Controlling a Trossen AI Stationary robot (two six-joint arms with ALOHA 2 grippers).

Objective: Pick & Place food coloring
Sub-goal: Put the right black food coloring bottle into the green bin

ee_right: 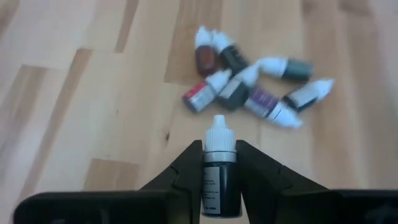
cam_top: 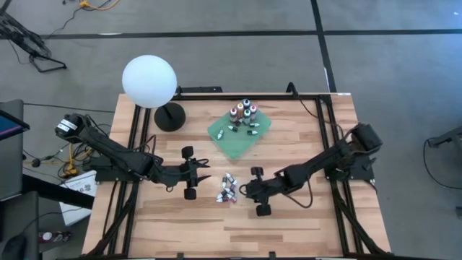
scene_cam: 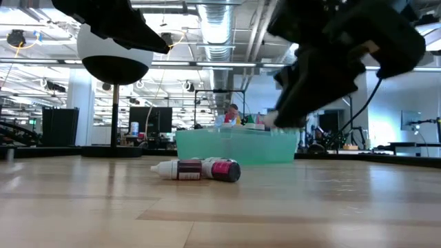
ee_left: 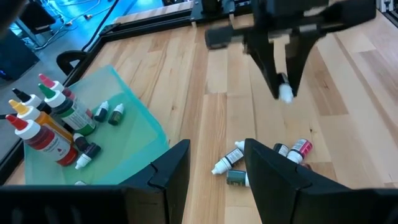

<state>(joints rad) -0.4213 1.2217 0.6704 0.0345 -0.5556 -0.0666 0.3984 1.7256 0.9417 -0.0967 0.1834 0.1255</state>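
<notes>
Several small food coloring bottles lie in a loose pile on the wooden table's middle. More bottles stand and lie on a green square tray toward the far edge. My right gripper hangs just right of the pile, above the table, shut on a dark bottle with a white cap; the left wrist view shows that cap at its fingertips. My left gripper waits open to the left of the pile, its fingers holding nothing. My right gripper pinches the dark bottle's body by two opposite sides between its two fingers. The bottle lies along the fingers, its white cap sticking out past their free ends. The fingers slant down from the table's right side. The bottle hangs clear of the table, cap downward.
A white globe lamp on a black round base stands at the far left of the table. Black frame rails run along the table's sides. Bare wood lies toward the near edge.
</notes>
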